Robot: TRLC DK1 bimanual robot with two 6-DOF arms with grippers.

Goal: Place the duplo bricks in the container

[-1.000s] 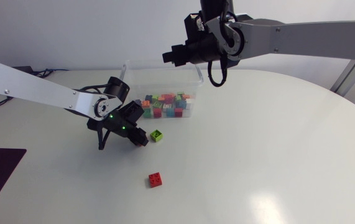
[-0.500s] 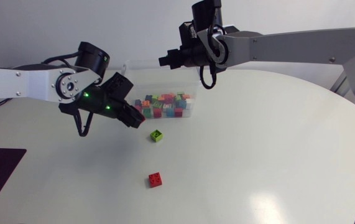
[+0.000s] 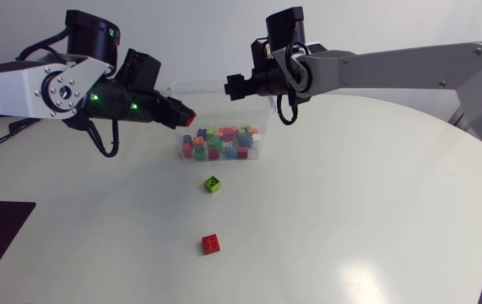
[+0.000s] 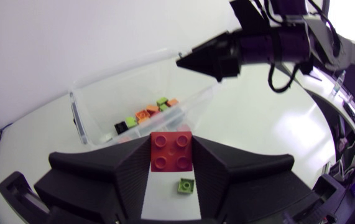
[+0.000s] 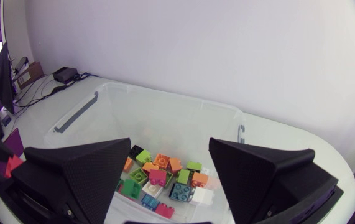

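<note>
"Why is the left gripper (image 3: 185, 117) held up like that?"

"It's clenched on a red brick (image 4: 171, 150), studs up, raised by the rim of the container (image 5: 183, 121). I'd guess it's lined up for a drop."

"And the right gripper (image 3: 234, 84)?"

"Fingers spread and empty, above the tub. The tub is thin clear plastic with glossy mixed bricks (image 5: 165, 174) inside. A lime brick (image 3: 213, 183) and a second red brick (image 3: 211, 244) lie on the smooth white table (image 3: 350, 211)."
</note>
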